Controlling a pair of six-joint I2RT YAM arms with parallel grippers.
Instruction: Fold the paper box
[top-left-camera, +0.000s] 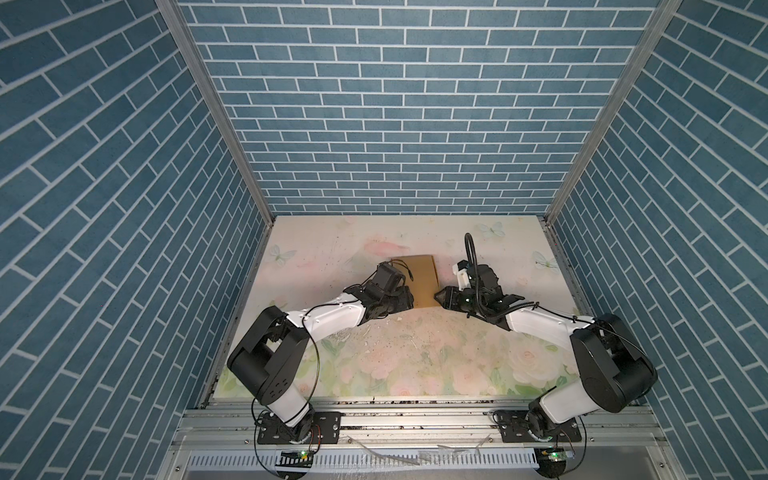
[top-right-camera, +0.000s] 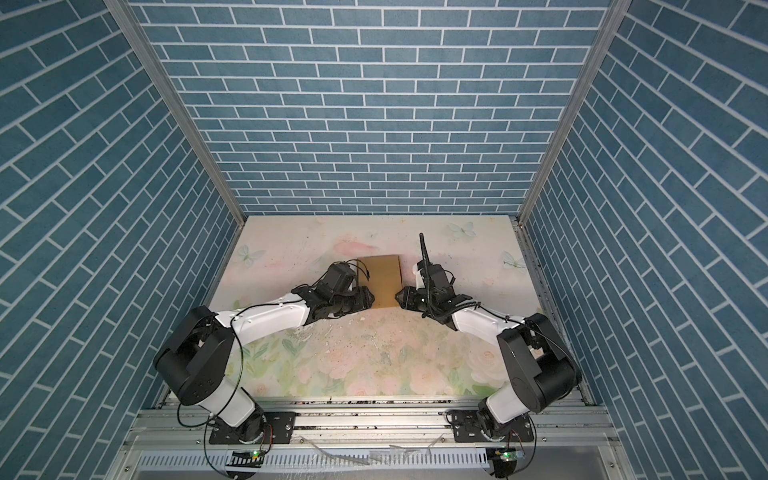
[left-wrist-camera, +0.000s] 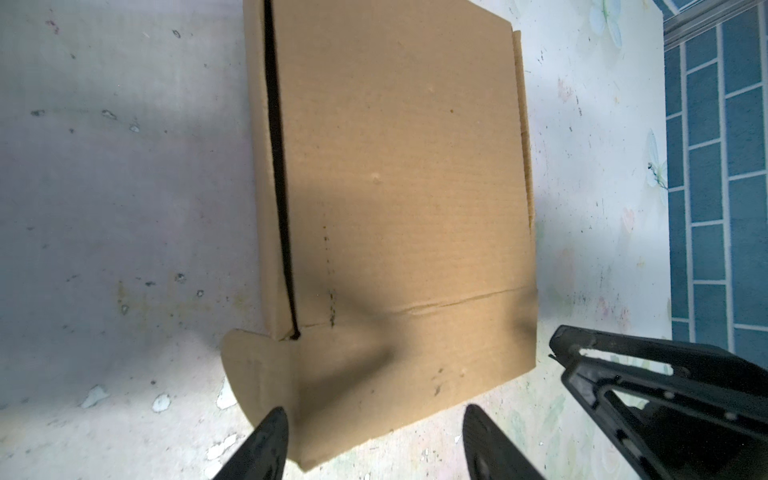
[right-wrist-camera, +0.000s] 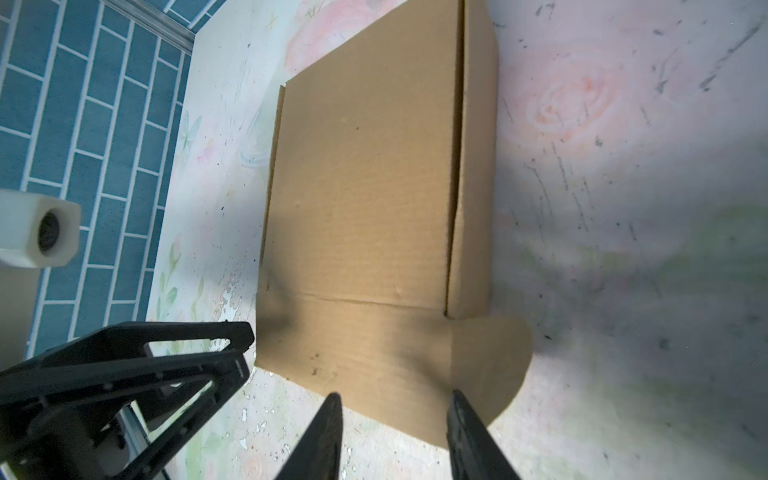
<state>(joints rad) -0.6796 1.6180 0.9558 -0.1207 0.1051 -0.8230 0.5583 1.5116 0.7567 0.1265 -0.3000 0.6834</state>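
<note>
The paper box (top-left-camera: 419, 278) (top-right-camera: 384, 278) lies folded flat-topped on the table between my two grippers in both top views. In the left wrist view the paper box (left-wrist-camera: 395, 166) shows a dark slit along one side and a rounded tab (left-wrist-camera: 253, 374) sticking out at the near corner. My left gripper (left-wrist-camera: 374, 415) (top-left-camera: 412, 300) is open, its fingertips on either side of the box's near flap edge. My right gripper (right-wrist-camera: 395, 397) (top-left-camera: 436, 297) is also open over the same flap, beside the rounded tab (right-wrist-camera: 490, 365). Neither gripper holds the box.
The floral table (top-left-camera: 415, 365) is scuffed and strewn with small white flakes (left-wrist-camera: 160, 402). Blue brick walls (top-left-camera: 399, 124) close in the back and both sides. An aluminium rail (top-left-camera: 415, 415) runs along the front. In the right wrist view a white fitting (right-wrist-camera: 37, 232) sits near the wall.
</note>
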